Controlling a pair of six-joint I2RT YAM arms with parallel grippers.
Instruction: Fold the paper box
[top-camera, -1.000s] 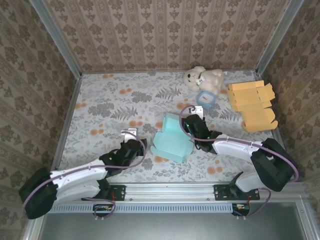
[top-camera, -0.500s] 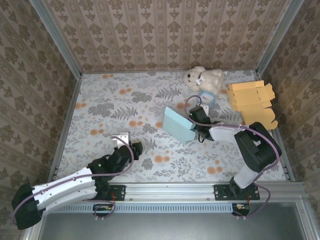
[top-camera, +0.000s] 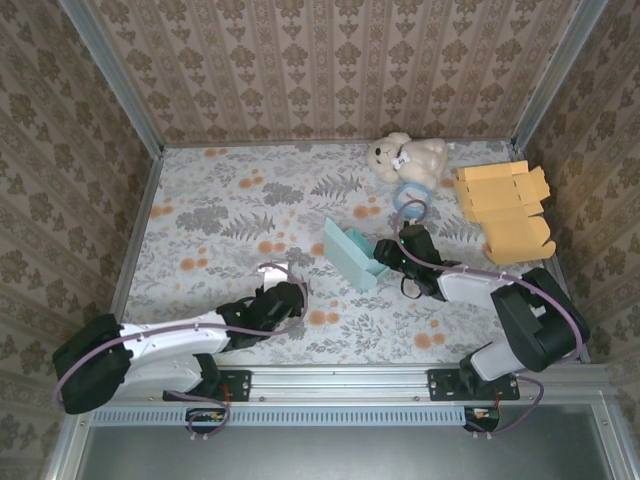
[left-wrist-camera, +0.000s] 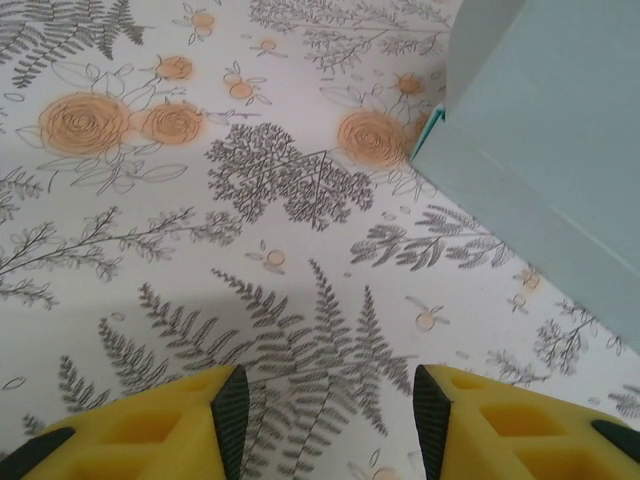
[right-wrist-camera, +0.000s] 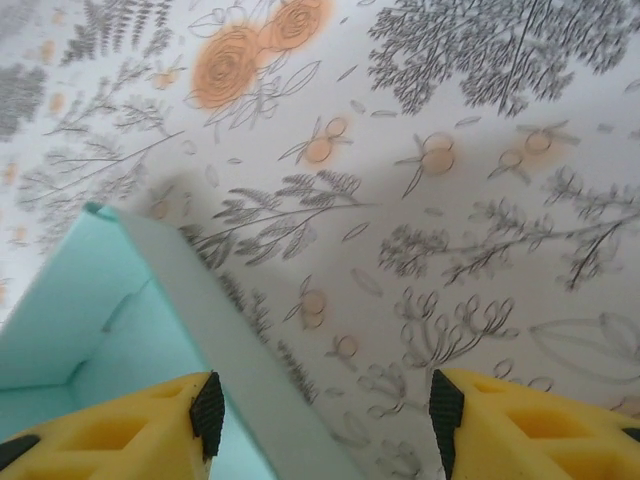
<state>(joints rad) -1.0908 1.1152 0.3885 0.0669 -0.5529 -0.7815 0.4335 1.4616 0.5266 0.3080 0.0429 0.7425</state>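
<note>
The paper box (top-camera: 352, 254) is pale teal and half-formed, standing tilted on the floral table a little right of centre. My right gripper (top-camera: 382, 258) is against its right side. In the right wrist view the box's thin wall (right-wrist-camera: 190, 290) runs between the open fingers of my right gripper (right-wrist-camera: 326, 415), close beside the left pad (right-wrist-camera: 207, 412), with the box's inside at lower left. My left gripper (top-camera: 292, 294) hovers low over the table to the box's lower left. It is open (left-wrist-camera: 332, 415) with only tablecloth between its fingers, and the box's outer face (left-wrist-camera: 545, 150) shows ahead on the right.
A cream teddy bear (top-camera: 405, 157) and a blue ring (top-camera: 410, 192) lie behind the box. Flat orange cardboard boxes (top-camera: 505, 205) sit at the far right. Patterned walls and metal rails enclose the table.
The box went from lying spread at centre to being turned up near the same spot, and now stands on edge. My left arm drew back, then reached right again toward the box.
</note>
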